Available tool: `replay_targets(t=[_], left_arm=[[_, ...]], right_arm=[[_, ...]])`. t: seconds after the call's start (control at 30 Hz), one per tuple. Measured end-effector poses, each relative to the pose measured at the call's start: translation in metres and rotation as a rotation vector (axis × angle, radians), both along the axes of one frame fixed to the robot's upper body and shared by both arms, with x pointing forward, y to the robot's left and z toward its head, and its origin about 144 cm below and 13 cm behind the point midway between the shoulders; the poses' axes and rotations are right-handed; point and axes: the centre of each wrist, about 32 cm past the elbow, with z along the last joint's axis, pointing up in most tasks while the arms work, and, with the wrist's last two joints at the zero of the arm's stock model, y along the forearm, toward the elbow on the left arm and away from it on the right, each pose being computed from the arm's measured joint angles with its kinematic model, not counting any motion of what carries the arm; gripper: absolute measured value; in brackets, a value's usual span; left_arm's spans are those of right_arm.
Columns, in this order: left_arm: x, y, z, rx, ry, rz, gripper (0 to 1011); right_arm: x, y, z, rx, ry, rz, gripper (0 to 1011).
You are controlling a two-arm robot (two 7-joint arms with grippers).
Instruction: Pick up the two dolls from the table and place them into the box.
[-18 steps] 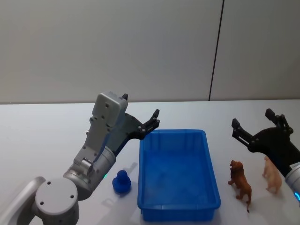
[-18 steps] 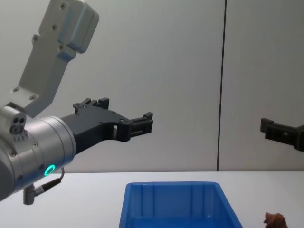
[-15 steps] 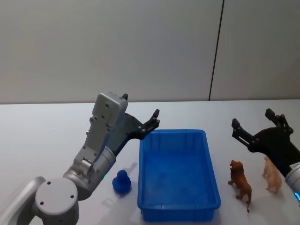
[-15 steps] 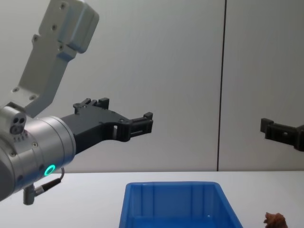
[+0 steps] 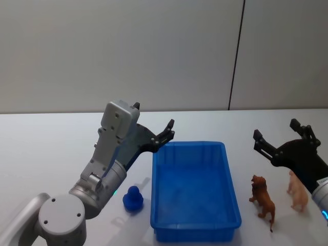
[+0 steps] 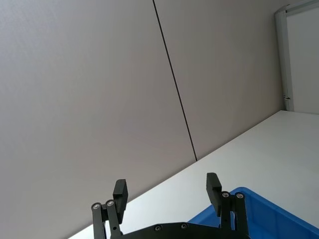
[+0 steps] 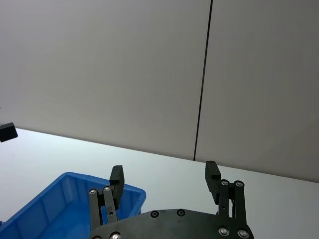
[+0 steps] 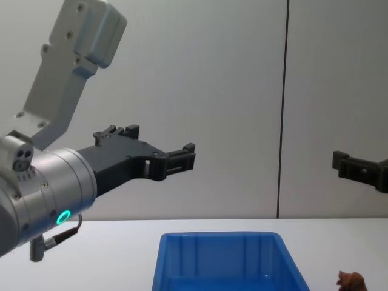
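One reddish-brown doll stands on the table just beside the right wall of the box, toward the table's front right corner, and the pale pink doll stands near it on its right, partly hidden by the right arm. The right gripper hangs in the air over that side of the table, fingers spread wide and holding nothing. The left gripper is raised near the box's far left corner, equally wide open and empty, with a small blue toy on the table just left of the box.
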Motion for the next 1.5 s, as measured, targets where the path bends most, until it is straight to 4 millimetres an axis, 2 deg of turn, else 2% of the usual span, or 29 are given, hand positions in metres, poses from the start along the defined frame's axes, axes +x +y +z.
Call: replay_targets(t=[0.47,1.1,1.5], left_arm=[[0.000,0.000,0.000,0.000,0.000,0.000,1001],[0.000,0.000,0.000,0.000,0.000,0.000,1001],[0.000,0.000,0.000,0.000,0.000,0.000,1001]], right_arm=[[0.006,-0.009,-0.004,-0.015,0.058,0.006,1001],[0.012,-0.042,-0.024,-0.057,0.305,-0.035,1001],[0.009,-0.053,-0.033,-0.094,0.421,-0.077,1001]])
